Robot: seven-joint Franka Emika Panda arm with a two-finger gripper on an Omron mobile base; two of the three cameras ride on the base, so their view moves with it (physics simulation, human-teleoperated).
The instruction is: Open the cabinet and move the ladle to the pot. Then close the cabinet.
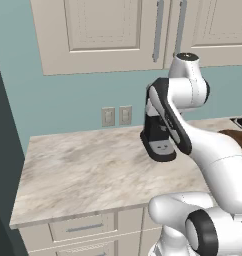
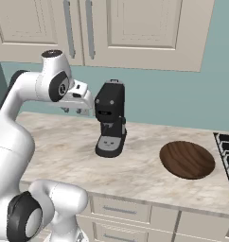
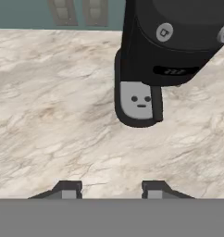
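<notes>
**Cabinet closed, gripper idle over the desk**

The cabinet (image 1: 105, 30) hangs on the wall above the desk (image 1: 78, 170), at twelve o'clock in both base views. Both doors sit flush and shut, so the first step, opening, looks not yet begun. No ladle is on show; I judge it sits behind those doors, which would explain why the cabinet has to be opened first. No pot can be made out either; a dark stove edge (image 2: 227, 153) shows at three o'clock in the right base view, and the pot may stand past it, but that is a guess.

The two handles (image 2: 90, 28) are long grey bars meeting at the seam between the doors. Their long axis runs straight up and down, so a grip would need the jaws set across the bar, horizontally. With handles at the seam, each door probably hinges at its outer edge and swings out toward the robot.

The gripper (image 3: 111, 189) is held low, at about the height of the coffee machine's top, looking down at the desk. Its fingertips (image 3: 67, 189) stand apart with only bare marble between them, so it is released and grasping nothing. The coffee machine (image 2: 109, 125) stands on the desk just ahead of it, at one o'clock in the hand view. A round wooden board (image 2: 187, 159) lies flat at four o'clock in the right base view, well apart from the machine.

The arm's wrist is up high, close to the cabinet's lower edge, and the hand will have to rise and tip up to reach a handle.
</notes>
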